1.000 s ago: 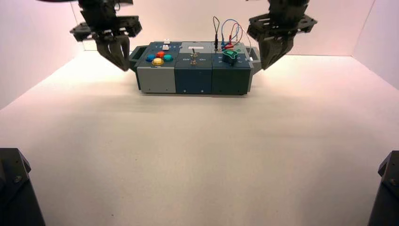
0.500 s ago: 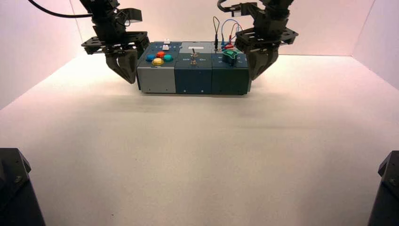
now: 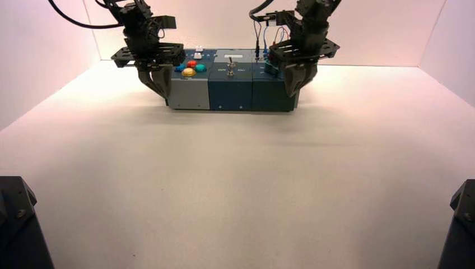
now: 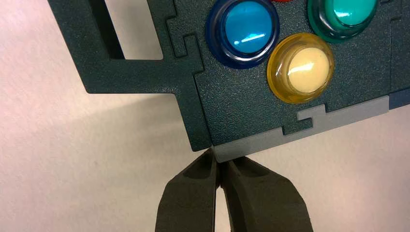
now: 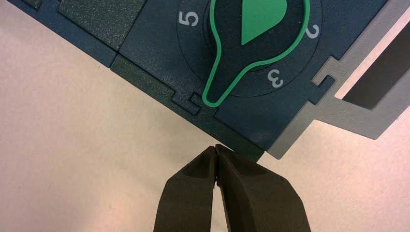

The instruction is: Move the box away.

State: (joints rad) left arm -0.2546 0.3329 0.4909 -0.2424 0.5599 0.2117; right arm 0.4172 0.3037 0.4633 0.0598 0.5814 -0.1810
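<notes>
Bare tabletop (image 3: 235,185) before the box (image 3: 230,92)

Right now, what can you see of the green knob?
The knob is dark with a bright green outline and a green wedge on top, plastic-looking. It sits at the box's right end, near its front edge, its narrow tip pointing between the printed 5 and 3. No gripper seems to touch it.

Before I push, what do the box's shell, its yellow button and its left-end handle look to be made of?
The box's shell: probably plastic, matt, its surface finely grained.
The yellow button: glossy, likely plastic, with a see-through amber rim and bright glints.
The left-end handle: dark and dull, plastic or painted metal; the look leaves it open.
</notes>
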